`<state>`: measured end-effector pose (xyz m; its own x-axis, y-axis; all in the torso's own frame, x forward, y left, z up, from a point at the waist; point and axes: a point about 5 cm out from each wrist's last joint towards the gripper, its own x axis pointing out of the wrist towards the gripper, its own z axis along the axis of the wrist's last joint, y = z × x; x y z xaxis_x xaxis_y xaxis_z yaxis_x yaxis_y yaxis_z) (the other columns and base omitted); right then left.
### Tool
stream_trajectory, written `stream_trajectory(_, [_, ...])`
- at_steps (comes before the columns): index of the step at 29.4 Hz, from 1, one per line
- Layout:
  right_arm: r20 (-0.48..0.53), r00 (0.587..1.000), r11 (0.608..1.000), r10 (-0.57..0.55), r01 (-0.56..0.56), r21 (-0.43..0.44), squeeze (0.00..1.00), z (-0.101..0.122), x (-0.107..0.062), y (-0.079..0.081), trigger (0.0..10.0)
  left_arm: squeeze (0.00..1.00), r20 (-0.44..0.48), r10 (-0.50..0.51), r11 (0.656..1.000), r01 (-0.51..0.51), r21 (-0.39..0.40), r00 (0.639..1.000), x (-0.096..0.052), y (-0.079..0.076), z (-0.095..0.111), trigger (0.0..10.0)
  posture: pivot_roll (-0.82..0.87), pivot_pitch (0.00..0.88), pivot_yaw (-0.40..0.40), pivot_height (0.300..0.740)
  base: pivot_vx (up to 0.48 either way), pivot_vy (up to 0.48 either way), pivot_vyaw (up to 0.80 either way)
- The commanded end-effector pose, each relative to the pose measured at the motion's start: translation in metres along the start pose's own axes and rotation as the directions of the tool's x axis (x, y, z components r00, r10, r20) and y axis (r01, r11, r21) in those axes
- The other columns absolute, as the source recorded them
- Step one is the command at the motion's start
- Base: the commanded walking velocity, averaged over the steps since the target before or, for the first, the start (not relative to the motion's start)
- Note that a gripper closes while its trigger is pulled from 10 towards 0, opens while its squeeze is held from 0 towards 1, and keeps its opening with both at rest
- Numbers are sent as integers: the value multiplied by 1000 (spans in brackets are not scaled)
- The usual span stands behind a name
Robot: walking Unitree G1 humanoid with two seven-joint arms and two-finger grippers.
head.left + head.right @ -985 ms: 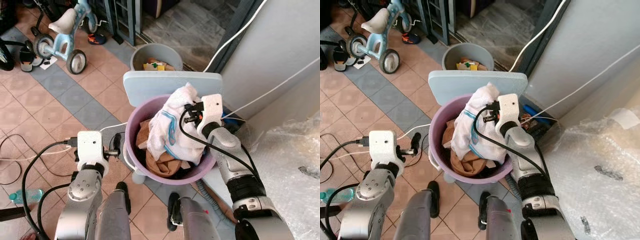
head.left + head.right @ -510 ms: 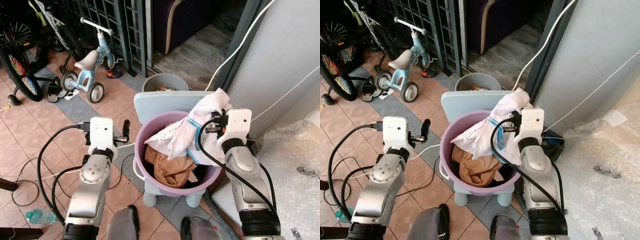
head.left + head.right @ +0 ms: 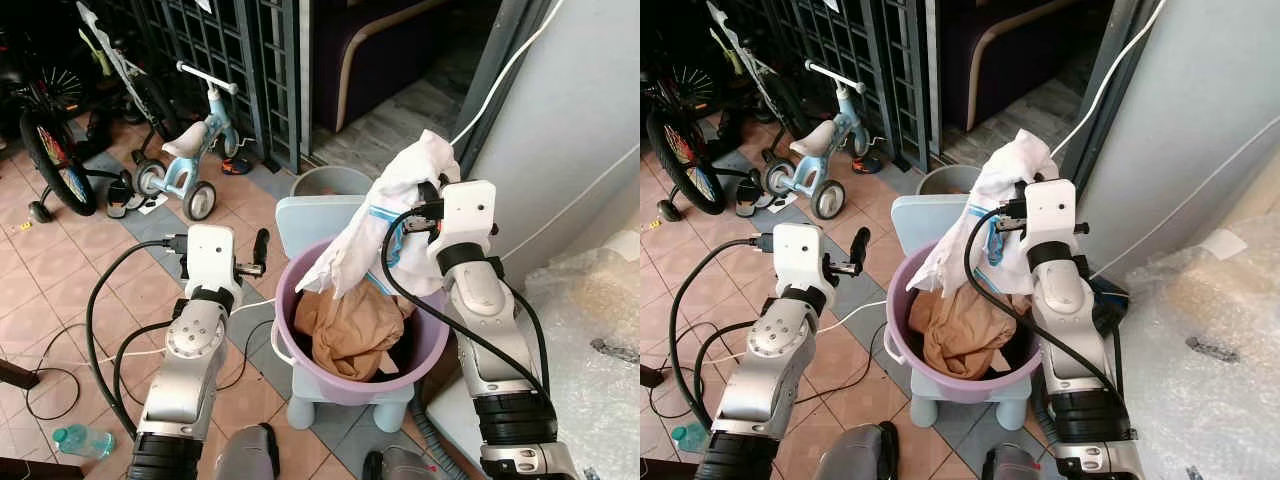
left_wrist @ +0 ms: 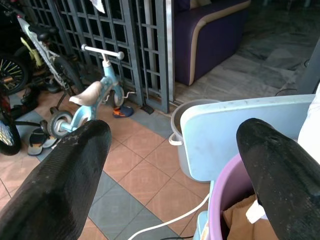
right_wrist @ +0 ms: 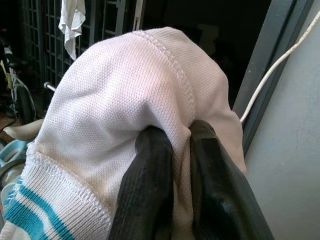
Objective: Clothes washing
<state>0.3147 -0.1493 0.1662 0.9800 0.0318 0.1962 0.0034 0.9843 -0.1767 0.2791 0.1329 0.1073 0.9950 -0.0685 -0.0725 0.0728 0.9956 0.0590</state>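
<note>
- A white garment with teal trim (image 3: pixel 385 215) is held up above a purple wash basin (image 3: pixel 300 345), its lower part draping down to the rim.
- The right gripper (image 5: pixel 172 165) is clenched on a fold of the garment, with the two black fingers (image 5: pixel 150 185) pressed together around the cloth.
- A tan garment (image 3: pixel 350 325) is seen lying inside the basin.
- The basin is set on a pale blue plastic chair (image 3: pixel 310 215).
- The left gripper (image 4: pixel 170 165) is held beside the basin, fingers spread apart and gripping nothing.
- A child's tricycle (image 3: pixel 190 165) is parked by a metal gate (image 3: pixel 240 60).
</note>
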Motion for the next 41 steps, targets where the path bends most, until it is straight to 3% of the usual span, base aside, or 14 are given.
stream_trajectory(1, [37, 999, 1000, -20, 20, 5, 0, 8, 3, -2, 10000, 0, 6, -1, 1000, 1, 2, 1000, 0, -1, 0, 10000, 43, 39, 13, 740, 0, -322, -788])
stream_trajectory(10, [90, 995, 999, -39, 41, -22, 0, 20, 9, -2, 10000, 0, 28, 2, 1000, -1, -15, 1000, 4, -3, 4, 10000, 27, 62, 15, 740, 0, -345, -799])
stream_trajectory(15, [195, 979, 991, -52, 75, -110, 0, 43, 17, -9, 10000, 0, 22, 3, 1000, -2, -29, 1000, 3, -6, 1, 10000, 21, 68, 9, 740, 0, -64, -800])
stream_trajectory(18, [222, 973, 983, -69, 105, -153, 0, 49, 20, -14, 10000, 0, 22, 13, 1000, -12, -24, 1000, 3, -5, 1, 10000, 21, 68, 5, 740, 0, 0, -800])
stream_trajectory(23, [252, 955, 955, -155, 210, -208, 0, 54, 27, -37, 10000, 0, 28, 10, 999, -9, -38, 1000, 2, -7, 1, 10000, 28, 66, -16, 740, 0, 0, -320])
stream_trajectory(28, [224, 946, 933, -235, 285, -221, 0, 50, 31, -54, 10000, 0, 33, 7, 999, -6, -43, 999, 2, -7, 1, 10000, 29, 71, -15, 740, 0, 0, -320])
stream_trajectory(31, [137, 943, 926, -303, 325, -192, 0, 39, 37, -68, 10000, 0, 48, 1, 999, 1, -46, 999, 3, -5, 3, 10000, 28, 87, -16, 740, 0, 0, -800])
stream_trajectory(33, [137, 943, 926, -303, 325, -192, 0, 39, 37, -68, 10000, 0, 48, 1, 999, 1, -46, 999, 3, -5, 3, 10000, 28, 87, -16, 740, 0, 0, -800])
stream_trajectory(35, [60, 950, 934, -305, 311, -176, 0, 31, 43, -72, 10000, 0, 63, 6, 999, -3, -46, 998, 3, -4, 7, 10000, 22, 109, -17, 740, 0, 0, 0])
stream_trajectory(41, [69, 950, 938, -303, 311, -154, 0, 36, 49, -72, 10000, 0, 75, 12, 999, -9, -41, 997, -2, -5, 11, 10000, 5, 151, -24, 740, 0, 0, 0])
